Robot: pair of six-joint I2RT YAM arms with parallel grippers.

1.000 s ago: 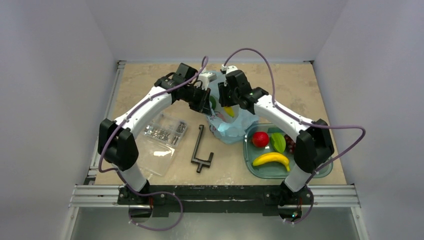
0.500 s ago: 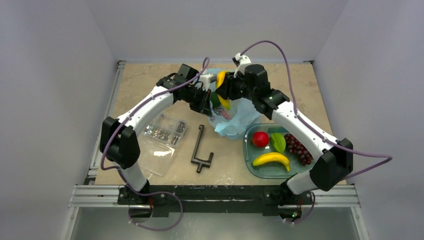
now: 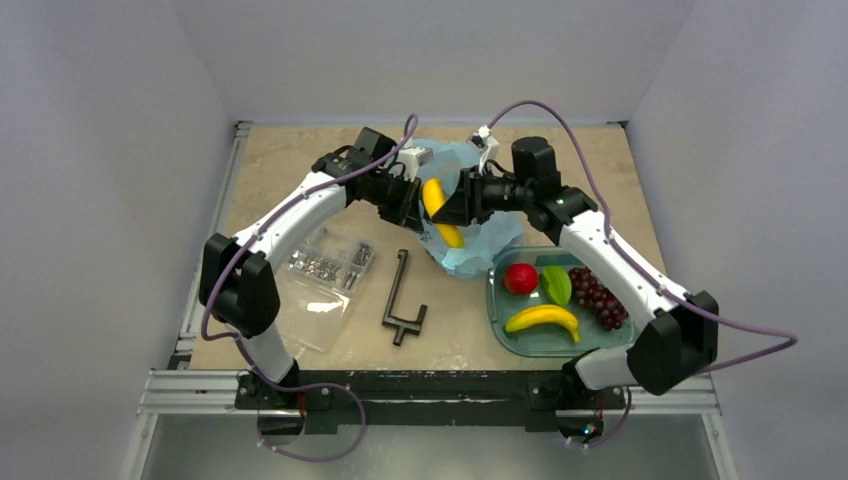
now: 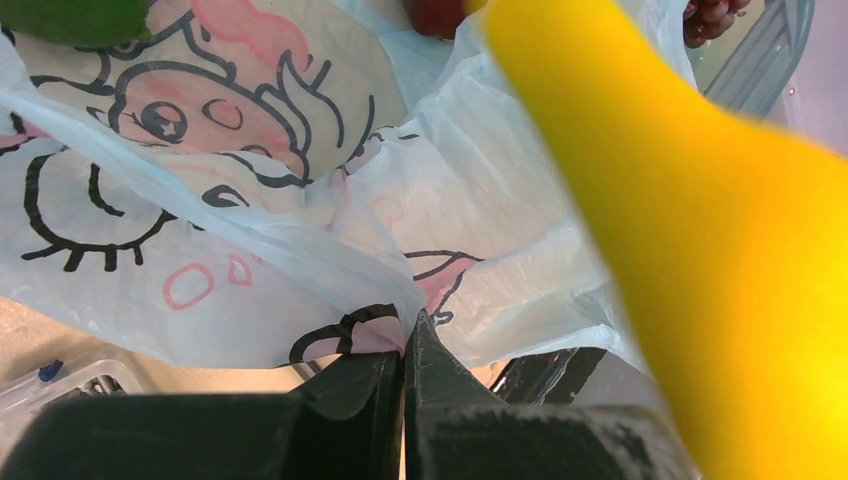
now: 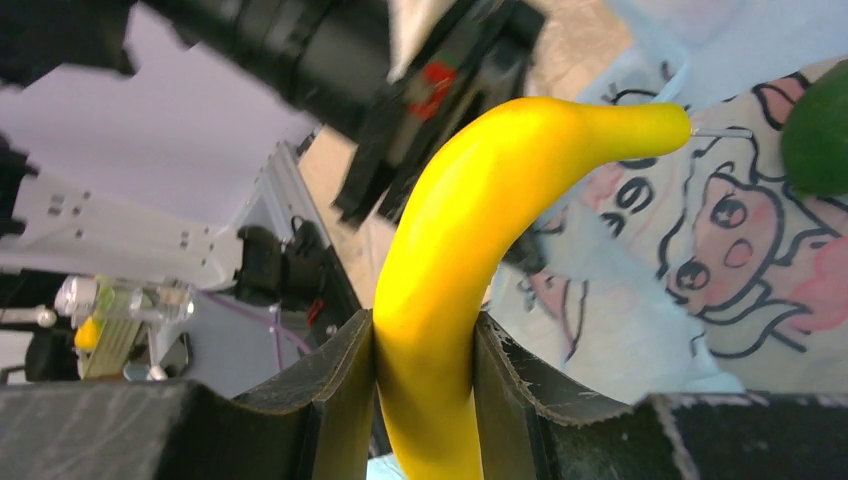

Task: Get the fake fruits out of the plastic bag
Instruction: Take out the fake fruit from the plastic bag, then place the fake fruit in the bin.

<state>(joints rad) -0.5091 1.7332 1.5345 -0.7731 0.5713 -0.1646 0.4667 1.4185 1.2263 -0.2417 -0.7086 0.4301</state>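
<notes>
Above the plastic bag (image 3: pixel 478 255), seen from overhead, the right gripper (image 3: pixel 452 207) holds a yellow banana (image 3: pixel 436 205) clear of the bag's mouth. Its long axis runs diagonally, one end toward the bag's far-left side and the other toward its near side. At the bag's left edge sits the left gripper (image 3: pixel 405 205). Right of the bag, a green tray (image 3: pixel 497 310) carries an apple (image 3: pixel 520 278), another banana (image 3: pixel 542 318), a green piece (image 3: pixel 557 285) and grapes (image 3: pixel 598 298).

From the left wrist, the jaws are pressed together on a fold of the bag's film. The held banana is a yellow blur just beside them, and a green fruit (image 4: pixel 75 15) shows against the bag's print.

From the right wrist, the jaws pinch the banana near its middle, its tip pointing up and away over the bag. Even gripped near its middle, the glossy fruit could swivel or slip, I judge, or knock the left gripper close by. If the left pinch lets go, the bag could drag along.
</notes>
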